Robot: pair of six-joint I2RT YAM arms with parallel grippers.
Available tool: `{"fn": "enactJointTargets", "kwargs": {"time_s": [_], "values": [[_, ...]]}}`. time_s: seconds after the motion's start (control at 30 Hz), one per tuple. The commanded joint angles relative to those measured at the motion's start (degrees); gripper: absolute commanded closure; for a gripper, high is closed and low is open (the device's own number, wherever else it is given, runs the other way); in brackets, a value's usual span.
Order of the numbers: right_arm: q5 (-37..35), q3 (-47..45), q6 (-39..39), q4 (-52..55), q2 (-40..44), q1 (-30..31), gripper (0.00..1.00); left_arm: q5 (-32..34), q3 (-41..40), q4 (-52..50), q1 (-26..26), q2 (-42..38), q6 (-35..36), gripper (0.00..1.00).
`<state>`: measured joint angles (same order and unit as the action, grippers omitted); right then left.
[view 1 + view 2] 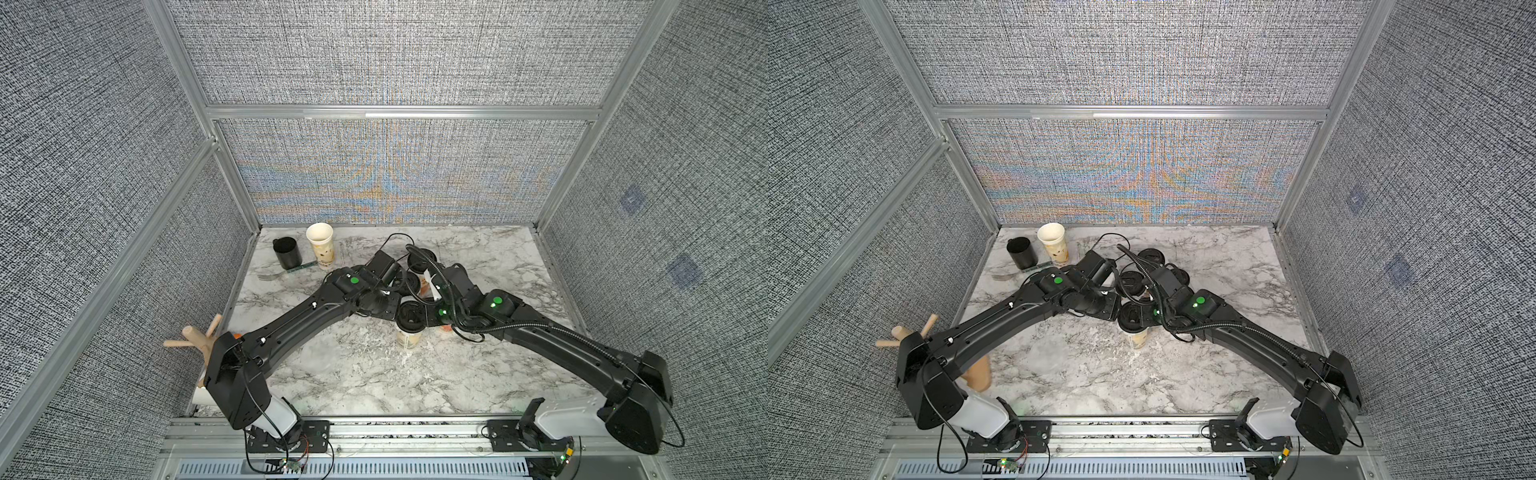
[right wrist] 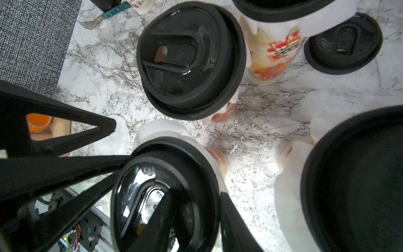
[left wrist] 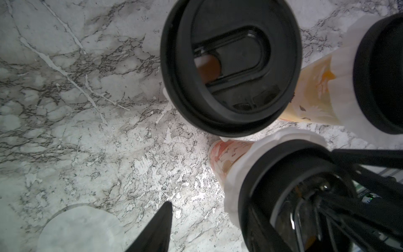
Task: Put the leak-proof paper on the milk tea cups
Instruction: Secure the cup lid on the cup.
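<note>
1. The left gripper [image 2: 122, 143] is at lid height over the grey-veined white marble tabletop [image 3: 65, 109]. Its jaws are part-way apart and have lifted nothing. Its fingertips are at the rim of the front cup's black lid, well away from a thin, translucent whitish round sheet of leak-proof paper [image 3: 80, 229] lying flat on the stone.
2. The step in hand appears to be fitting that lid with both grippers; the sheet is for the one uncovered cup. A flat film gives little to bite on, so nip only its rim, close gently and peel it up slowly.
3. Tall white printed paper cups [image 3: 316, 87] with black round plastic lids [image 3: 231, 65] crowd close beside this gripper. The wrist should rise without brushing them.
4. The right gripper [image 2: 197, 196] sits astride the rim of a glossy black lid [image 2: 139, 187] directly beneath it. Its jaws are somewhat apart, but I cannot tell whether they pinch the rim.
5. Every lidded cup shows a crimped white paper skirt under its lid, so all but the front one look finished. A brownish patch shows through one sip opening.
6. The tall open white cup with beige print [image 1: 320, 245] stands well away from both grippers, just beside a short black mug [image 1: 287, 252]. Its cream inside looks empty. Centre the sheet on its mouth so the overhang is even all round.
</note>
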<state>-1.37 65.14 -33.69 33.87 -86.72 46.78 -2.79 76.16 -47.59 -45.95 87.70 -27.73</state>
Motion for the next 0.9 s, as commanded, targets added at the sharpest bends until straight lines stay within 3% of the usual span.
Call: {"fn": "enactJointTargets", "kwargs": {"time_s": [0.0, 0.47, 0.87], "values": [[1.4, -1.9, 0.7, 13.1, -0.5, 0.3, 0.63, -2.0, -3.5, -3.4, -0.1, 0.0, -0.9, 0.45], [1.8, -4.3, 0.5, 12.8, -1.0, 0.3, 0.64, -1.5, -12.2, -3.3, -0.1, -3.5, -2.4, 0.45], [1.0, -2.2, 0.5, 13.2, -0.6, 0.3, 0.64, 4.4, 4.8, -12.3, -0.1, -1.2, 3.2, 0.38]]}}
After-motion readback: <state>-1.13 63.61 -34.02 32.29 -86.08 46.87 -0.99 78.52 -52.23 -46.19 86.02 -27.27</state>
